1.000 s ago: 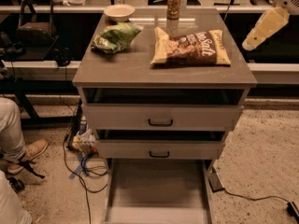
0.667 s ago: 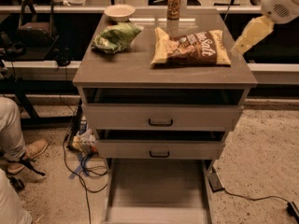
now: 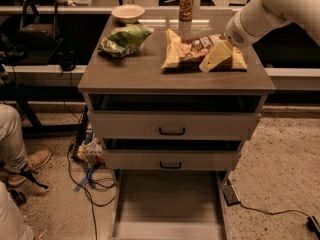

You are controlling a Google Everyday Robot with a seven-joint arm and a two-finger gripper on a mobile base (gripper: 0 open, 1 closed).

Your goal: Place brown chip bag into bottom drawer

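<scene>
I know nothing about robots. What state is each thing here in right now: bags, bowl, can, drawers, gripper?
Brown chip bag: lying flat on the cabinet top, not in a drawer.
Green chip bag: crumpled, lying on the top's left side.
Bowl: upright at the back.
Can: standing upright at the back.
Top drawer: mostly pushed in.
Middle drawer: mostly pushed in.
Bottom drawer: pulled out wide.
Gripper: over the brown bag's right part.

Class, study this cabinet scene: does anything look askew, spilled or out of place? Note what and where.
Nothing is spilled. The wide grey bottom drawer is pulled far out, and cables tangle on the floor left of it. The pale gripper sits over the brown chip bag.
</scene>
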